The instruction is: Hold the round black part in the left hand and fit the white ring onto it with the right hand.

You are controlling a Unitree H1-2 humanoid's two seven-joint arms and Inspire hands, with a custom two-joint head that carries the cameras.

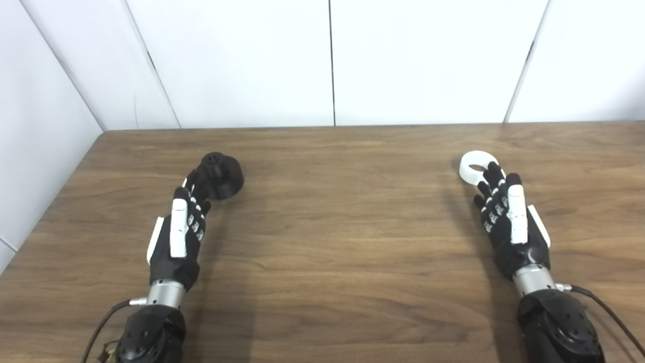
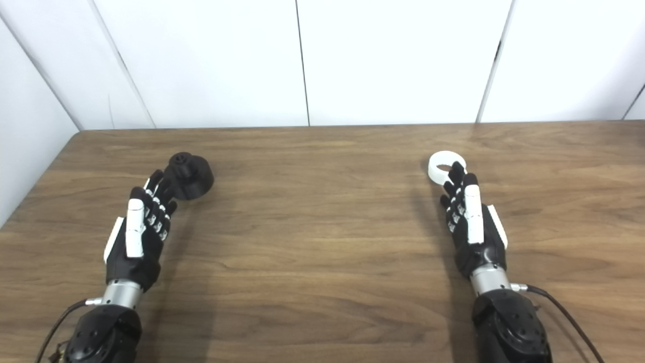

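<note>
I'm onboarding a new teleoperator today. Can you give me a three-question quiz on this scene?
1. True or false: the white ring is already fitted on the round black part.
2. Which hand reaches toward the black part? A) left hand B) right hand
3. Fill in: both parts rest on the wooden ____.

Key: 1 false, they lie far apart; 2 A; 3 table.

The round black part [image 1: 222, 176], a squat cylinder with a knob on top, is sitting upright on the desk's [image 1: 332, 237] left side. The white ring [image 1: 476, 167] is lying flat, well apart on the right
</note>
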